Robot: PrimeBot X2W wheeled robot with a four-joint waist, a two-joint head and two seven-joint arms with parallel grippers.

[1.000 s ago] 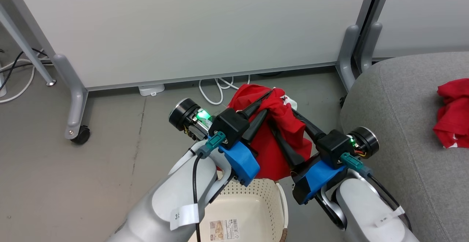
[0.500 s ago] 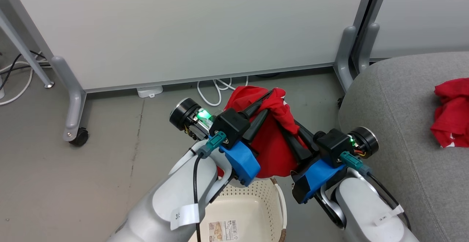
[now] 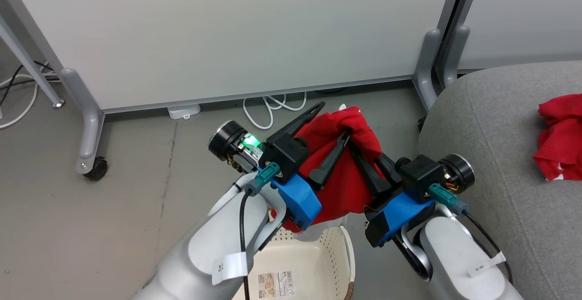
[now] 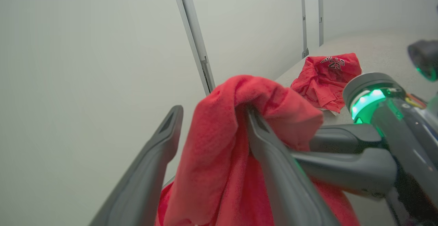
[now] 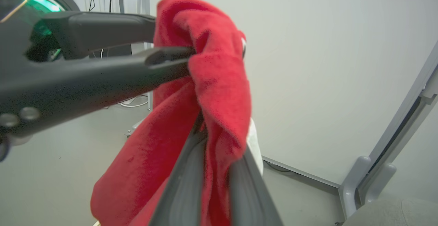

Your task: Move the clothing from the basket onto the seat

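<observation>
Left arm [image 3: 213,250] and right arm [image 3: 459,259] are reaching forward — wrists angling inward.
Left gripper [image 3: 334,119] is standing spread wide; right gripper [image 3: 363,163] is pinching tight.

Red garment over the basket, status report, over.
Right gripper shut on red garment, above basket. Left gripper open, garment draped over one finger. Seat to the right, second garment there.

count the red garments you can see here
2. One red garment hangs in the air above the basket; a second garment lies crumpled on the grey seat. The left arm hides part of the basket, so more could be inside.
</observation>
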